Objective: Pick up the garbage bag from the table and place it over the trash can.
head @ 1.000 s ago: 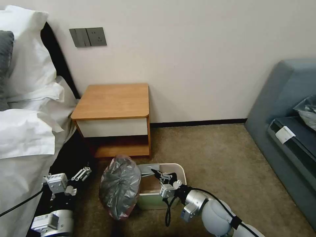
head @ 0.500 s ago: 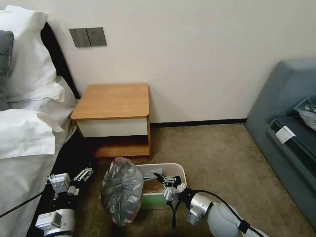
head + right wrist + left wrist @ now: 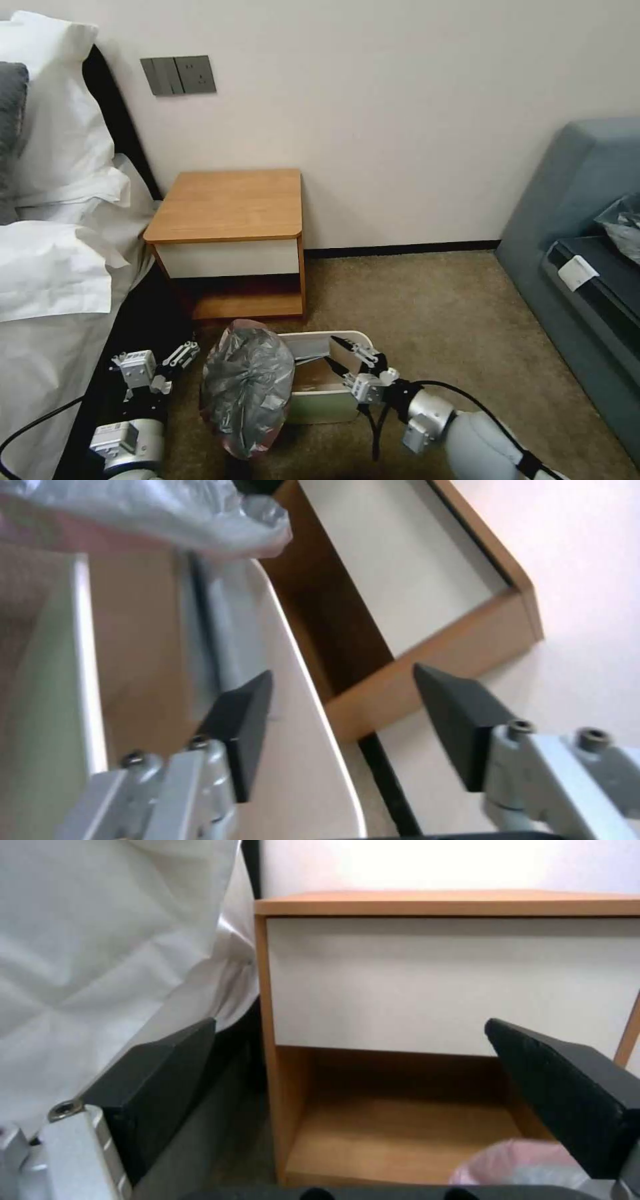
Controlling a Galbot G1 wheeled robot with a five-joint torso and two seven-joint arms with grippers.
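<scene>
Bag's off the desk [image 3: 230,203] already: the garbage bag [image 3: 248,395] sits bunched over one end of the trash can [image 3: 363,338], not spread. My right tool [image 3: 341,353] is spread wide over the rim, and left tool [image 3: 189,351] is spread too, idle by the bed [image 3: 47,360]

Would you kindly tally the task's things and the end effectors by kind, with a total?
Garbage bag: 1
Trash can: 1
Table: 1
End effectors: 2, left end effector and right end effector, both open
Total: 5

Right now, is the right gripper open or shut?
Open. The right gripper has its fingers spread apart with nothing between them, straddling the rim of the trash can, beside the garbage bag.
</scene>
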